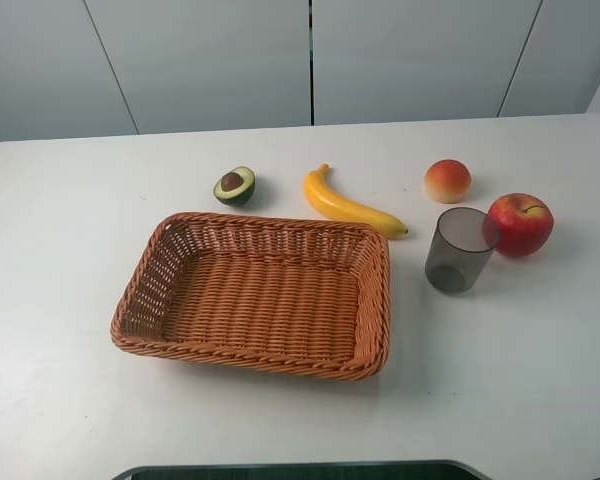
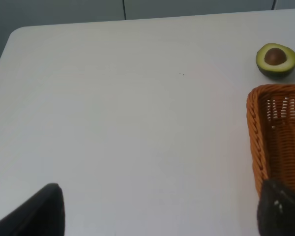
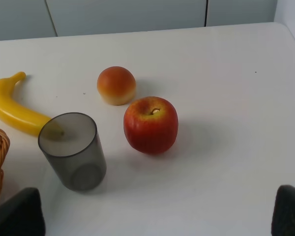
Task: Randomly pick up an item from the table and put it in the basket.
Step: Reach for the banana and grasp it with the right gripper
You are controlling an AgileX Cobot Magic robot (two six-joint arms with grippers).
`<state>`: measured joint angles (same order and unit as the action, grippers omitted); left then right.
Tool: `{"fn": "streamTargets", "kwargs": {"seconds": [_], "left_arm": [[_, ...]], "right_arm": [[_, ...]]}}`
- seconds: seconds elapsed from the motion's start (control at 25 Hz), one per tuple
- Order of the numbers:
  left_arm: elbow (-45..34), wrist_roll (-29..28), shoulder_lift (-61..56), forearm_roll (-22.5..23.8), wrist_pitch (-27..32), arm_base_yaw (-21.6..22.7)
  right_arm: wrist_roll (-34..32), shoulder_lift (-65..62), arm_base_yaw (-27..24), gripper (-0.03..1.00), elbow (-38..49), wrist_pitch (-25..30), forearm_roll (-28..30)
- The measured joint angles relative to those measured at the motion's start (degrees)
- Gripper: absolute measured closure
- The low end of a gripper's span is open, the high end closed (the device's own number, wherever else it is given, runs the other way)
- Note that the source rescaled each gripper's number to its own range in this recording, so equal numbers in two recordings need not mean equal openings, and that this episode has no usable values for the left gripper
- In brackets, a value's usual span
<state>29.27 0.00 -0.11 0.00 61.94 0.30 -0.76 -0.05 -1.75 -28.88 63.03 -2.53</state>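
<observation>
Wicker basket (image 1: pixel 375 300) is set mid-table, its woven floor shown bare. The banana (image 1: pixel 348 205) is laid on the table (image 1: pixel 70 200) just beyond it, toward the far edge. A grey cup (image 1: pixel 458 255) is stood upright nearer the right edge, likewise bare inside. The left gripper (image 2: pixel 162 216) and right gripper (image 3: pixel 152 216) are both held spread.

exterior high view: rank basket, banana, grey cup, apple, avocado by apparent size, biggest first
1. basket, by far
2. banana, longest of the rest
3. grey cup
4. apple, close to the cup and only slightly smaller
5. avocado
</observation>
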Motion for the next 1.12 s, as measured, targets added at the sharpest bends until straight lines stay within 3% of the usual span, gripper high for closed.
{"fn": "streamTargets", "kwargs": {"seconds": [1.12], "left_arm": [[0.0,0.3,0.0,0.0,0.0,0.0]], "right_arm": [[0.0,0.0,0.1,-0.03,0.0,0.0,0.0]]}}
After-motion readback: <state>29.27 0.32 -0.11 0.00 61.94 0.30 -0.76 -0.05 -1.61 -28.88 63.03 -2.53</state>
